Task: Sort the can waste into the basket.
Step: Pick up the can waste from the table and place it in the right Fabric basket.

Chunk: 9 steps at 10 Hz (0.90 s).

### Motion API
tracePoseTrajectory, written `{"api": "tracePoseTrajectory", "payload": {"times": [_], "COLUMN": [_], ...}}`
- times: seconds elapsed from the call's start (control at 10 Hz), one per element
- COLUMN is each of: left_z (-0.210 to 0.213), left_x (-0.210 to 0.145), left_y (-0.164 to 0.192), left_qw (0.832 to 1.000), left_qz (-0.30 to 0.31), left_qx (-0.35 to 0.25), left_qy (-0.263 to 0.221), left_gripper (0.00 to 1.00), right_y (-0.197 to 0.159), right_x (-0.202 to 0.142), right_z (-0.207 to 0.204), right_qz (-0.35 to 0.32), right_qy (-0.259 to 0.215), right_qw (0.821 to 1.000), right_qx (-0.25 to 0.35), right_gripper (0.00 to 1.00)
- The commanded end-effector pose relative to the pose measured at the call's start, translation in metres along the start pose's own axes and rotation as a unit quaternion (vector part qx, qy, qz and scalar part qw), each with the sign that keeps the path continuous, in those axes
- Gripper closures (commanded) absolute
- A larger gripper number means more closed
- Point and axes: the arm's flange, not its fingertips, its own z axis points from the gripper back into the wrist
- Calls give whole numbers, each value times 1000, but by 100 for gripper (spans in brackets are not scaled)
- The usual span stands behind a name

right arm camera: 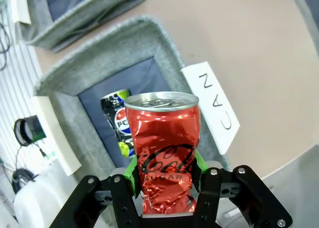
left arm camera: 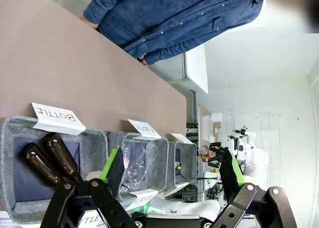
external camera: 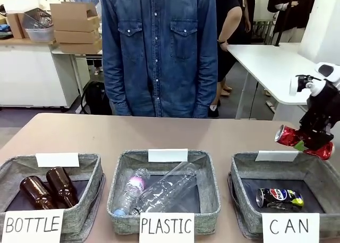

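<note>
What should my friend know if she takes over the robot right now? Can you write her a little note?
Right claw: shut on the dented red can, held in the air above the far right rim of the CAN basket.
Left claw: open, holding nothing, up above the BOTTLE basket.
Done: the black Pepsi can already lies in the CAN basket.
Left: lower the red can over the basket and let go, likely the last step.
</note>
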Motion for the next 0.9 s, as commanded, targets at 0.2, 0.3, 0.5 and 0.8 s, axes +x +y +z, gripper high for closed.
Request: {"api": "tracePoseTrajectory", "payload": {"times": [0.2, 0.3, 0.5, 0.8], "left_z": [0, 0, 0, 0], "left_x": [1, 1, 1, 1], "left_y": [0, 0, 0, 0], "left_qw": [1000, 1000, 1000, 1000], "left_qz": [-8, -8, -8, -8], "left_qx": [-7, -7, -7, -7], "left_qy": [0, 0, 0, 0], "left_gripper": [0, 0, 0, 0], "right_y": [14, 11, 5, 2], "right_x": [-18, -17, -14, -12], "right_z": [-28, -28, -27, -27], "right_qz": [-18, -22, -40, -45], "right_qy": [-19, -20, -21, -21], "right_qw": [1000, 1000, 999, 999], "right_qx": [10, 8, 13, 14], "right_gripper": [53, 33, 0, 0]}}
